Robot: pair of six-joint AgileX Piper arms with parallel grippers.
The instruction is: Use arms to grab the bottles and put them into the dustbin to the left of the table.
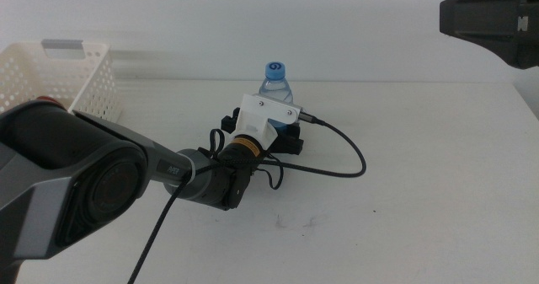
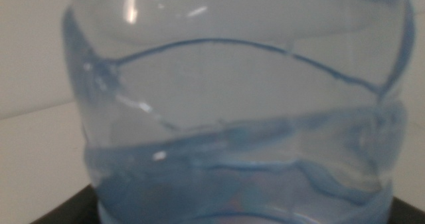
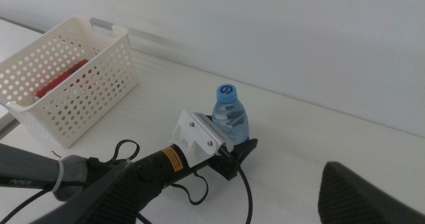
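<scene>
Middle view: your left gripper (image 1: 282, 135) reaches the water bottle (image 1: 275, 83) near the table's (image 1: 421, 200) far edge. Left wrist: bottle fills the frame; jaw closure indeterminate. Right wrist: confirm a firm grip before carrying to the dustbin (image 3: 109, 74).

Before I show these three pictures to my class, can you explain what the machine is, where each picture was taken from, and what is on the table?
This is a robot with two arms at a white table. The middle picture looks down over the table. The other two come from cameras on each arm's wrist. The left arm reaches in, its claw around a small water bottle standing upright; the left wrist picture shows that bottle filling the frame. I cannot tell whether the claw has closed on it. The right claw waits raised, off to the right. A white dustbin at the table's left holds something red.
</scene>
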